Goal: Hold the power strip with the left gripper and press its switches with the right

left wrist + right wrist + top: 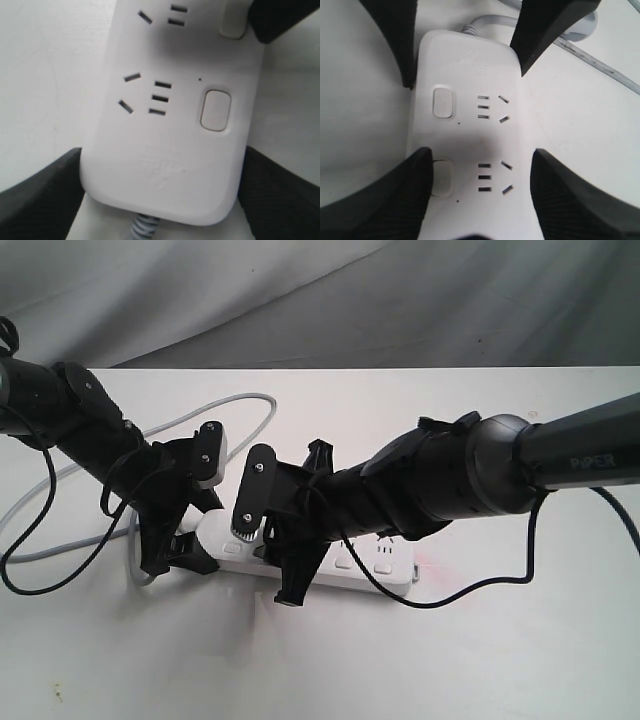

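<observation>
Here, exterior view: a long white plastic power strip lies on a white table. At the left wrist, the black left gripper clamps its cord end — fingers against both sides. At the right wrist, the black right gripper straddles it, jaws wide — one finger partly over a square white switch.

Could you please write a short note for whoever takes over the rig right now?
Left gripper: closed across the power strip at the cord end.
Right gripper: open, straddling the strip, one fingertip on or just over the second switch from the cord.
Done: strip held. Whether any switch has been pressed does not show.
Left: press the switches.
</observation>
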You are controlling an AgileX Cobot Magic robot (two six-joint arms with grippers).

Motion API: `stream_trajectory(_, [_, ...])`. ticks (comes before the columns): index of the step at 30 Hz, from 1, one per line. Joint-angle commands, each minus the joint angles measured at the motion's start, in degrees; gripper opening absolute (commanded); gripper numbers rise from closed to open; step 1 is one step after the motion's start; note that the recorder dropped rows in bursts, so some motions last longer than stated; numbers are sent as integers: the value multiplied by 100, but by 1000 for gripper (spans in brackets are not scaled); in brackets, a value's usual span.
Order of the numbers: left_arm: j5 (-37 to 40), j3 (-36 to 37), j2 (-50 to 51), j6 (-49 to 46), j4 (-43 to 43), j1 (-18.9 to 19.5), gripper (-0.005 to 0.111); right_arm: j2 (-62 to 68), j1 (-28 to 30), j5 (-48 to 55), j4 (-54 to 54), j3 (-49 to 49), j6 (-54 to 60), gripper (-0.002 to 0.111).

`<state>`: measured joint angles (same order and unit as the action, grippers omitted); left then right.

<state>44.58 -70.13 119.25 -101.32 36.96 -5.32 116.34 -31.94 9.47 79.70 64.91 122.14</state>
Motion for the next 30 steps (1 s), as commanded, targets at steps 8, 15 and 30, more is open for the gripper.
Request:
stream_trajectory(8, [20, -21, 19, 40, 23, -29, 73, -212, 4, -239, 30, -8, 62, 54])
stream_trajectory(15, [20, -21, 19, 40, 23, -29, 73, -190, 4, -240, 54, -8, 62, 54])
stream_trajectory(30, [20, -21, 19, 29, 23, -29, 73, 207, 4, -64, 73, -8, 62, 54])
